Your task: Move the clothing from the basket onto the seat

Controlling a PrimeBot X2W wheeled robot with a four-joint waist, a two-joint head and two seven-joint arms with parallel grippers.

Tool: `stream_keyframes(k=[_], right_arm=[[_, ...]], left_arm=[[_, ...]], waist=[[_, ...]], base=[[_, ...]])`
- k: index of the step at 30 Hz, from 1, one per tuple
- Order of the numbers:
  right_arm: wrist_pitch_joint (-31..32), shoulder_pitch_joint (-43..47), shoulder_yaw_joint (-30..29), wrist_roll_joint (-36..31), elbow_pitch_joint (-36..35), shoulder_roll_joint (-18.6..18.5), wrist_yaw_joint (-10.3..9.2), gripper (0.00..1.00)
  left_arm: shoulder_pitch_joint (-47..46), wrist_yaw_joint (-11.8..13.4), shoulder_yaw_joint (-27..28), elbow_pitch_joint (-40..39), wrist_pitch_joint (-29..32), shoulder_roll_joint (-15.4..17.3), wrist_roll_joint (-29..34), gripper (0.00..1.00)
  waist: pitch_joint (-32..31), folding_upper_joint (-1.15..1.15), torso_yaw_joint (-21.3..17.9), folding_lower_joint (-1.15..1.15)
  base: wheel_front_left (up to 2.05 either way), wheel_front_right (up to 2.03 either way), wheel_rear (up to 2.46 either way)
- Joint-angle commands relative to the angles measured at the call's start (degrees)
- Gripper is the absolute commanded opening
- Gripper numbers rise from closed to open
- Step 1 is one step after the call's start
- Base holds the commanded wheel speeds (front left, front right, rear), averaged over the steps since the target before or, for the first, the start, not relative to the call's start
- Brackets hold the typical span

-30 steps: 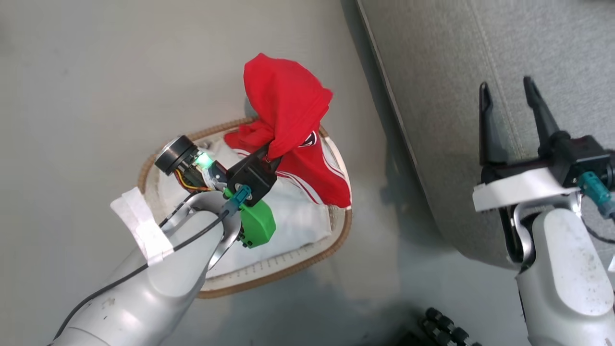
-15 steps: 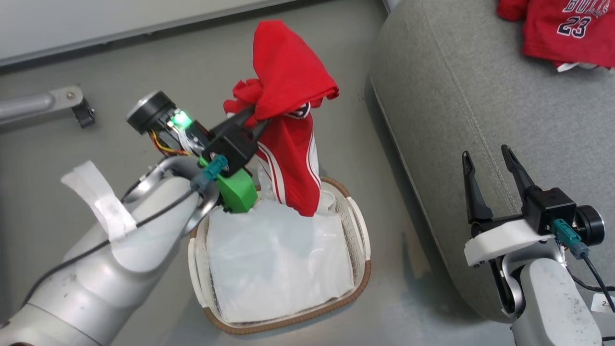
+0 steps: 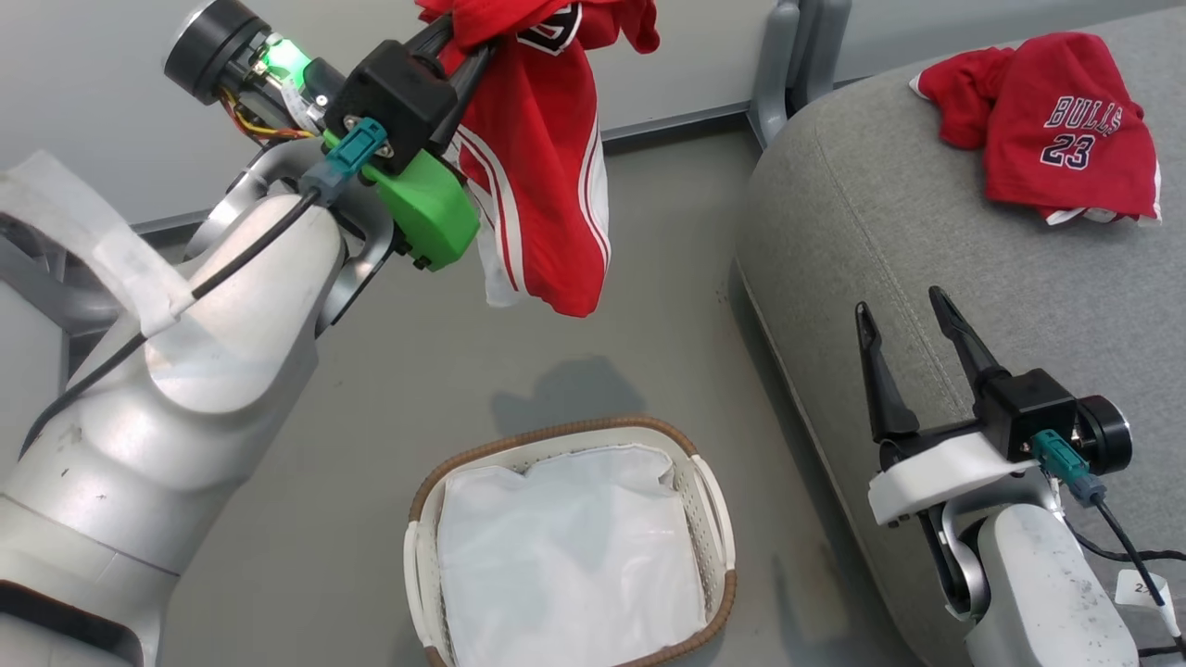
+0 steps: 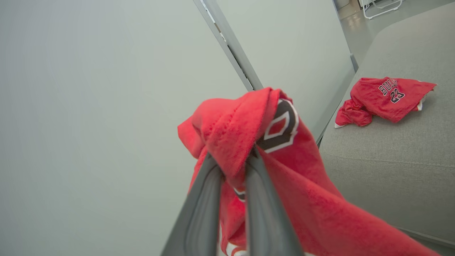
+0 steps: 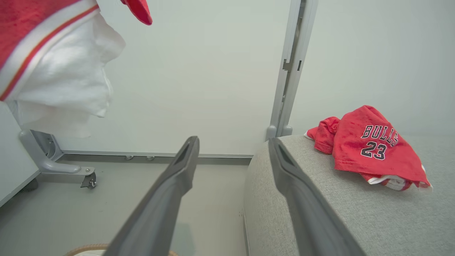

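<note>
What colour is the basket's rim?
Brown, woven, around the cream basket; clearest in the head view.

Red garment with white stripe trim hangs bunched in the air, pinched in left end effector, well above basket. Basket is oval, cream, with a brown woven rim, on floor, holding white liner. Second red garment, "BULLS 23", lies crumpled on grey seat.
</note>
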Motion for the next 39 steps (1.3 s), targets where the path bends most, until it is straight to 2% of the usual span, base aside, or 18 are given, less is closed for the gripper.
stream_keyframes(k=[1, 6, 14, 20, 25, 34, 38, 39], right_arm=[[-0.1, 0.7, 0.5, 0.2, 0.2, -0.2, -0.08, 1.0], [-0.1, -0.6, 4.2, 1.5, 0.1, -0.2, -0.08, 1.0], [-0.1, -5.1, 16.2, 6.6, -1.7, -0.2, -0.08, 1.0], [-0.1, -8.3, 23.7, 4.2, 3.1, -0.2, -0.08, 1.0], [-0.1, -10.3, 24.3, 3.0, 3.6, -0.2, -0.08, 1.0], [-0.1, -10.8, 21.4, 1.2, -2.6, -0.2, -0.08, 1.0], [-0.1, -11.2, 21.0, 0.9, -2.2, -0.2, -0.08, 1.0], [-0.1, -11.5, 21.3, 0.8, -1.6, -0.2, -0.08, 0.48]], left_arm=[[-1.4, 0.4, 0.4, 0.3, 0.5, -0.4, -0.4, 0.0], [-3.4, 0.9, 0.4, 1.6, 2.1, -2.0, -0.9, 0.0], [-5.0, 1.1, -0.6, 3.0, 2.8, -4.4, -1.4, 0.0], [-5.6, 0.9, -1.6, 3.9, 2.8, -6.6, -1.9, 0.0], [-5.6, 0.7, -2.5, 4.6, 2.4, -8.0, -2.3, 0.0], [-3.9, 0.5, -3.5, 6.0, 1.7, -8.5, -3.4, 0.0], [-3.3, 0.5, -3.9, 6.4, 1.5, -8.8, -3.9, 0.0], [-3.1, 0.5, -4.0, 6.4, 1.5, -8.9, -4.0, 0.0]], waist=[[-1.2, 0.0, 0.3, 0.0], [-2.0, 0.0, 0.4, 0.0], [-2.9, 0.0, 0.4, 0.0], [-3.8, 0.0, 1.2, 0.0], [-4.4, 0.0, 2.2, 0.0], [-5.4, 0.0, 2.9, 0.0], [-5.7, 0.0, 2.9, 0.0], [-5.8, 0.0, 2.9, 0.0]], base=[[0.0, 0.0, 0.0], [0.0, 0.0, 0.0], [0.0, 0.0, 0.0], [0.0, 0.0, 0.0], [0.0, 0.0, 0.0], [0.0, 0.0, 0.0], [0.0, 0.0, 0.0], [0.0, 0.0, 0.0]])
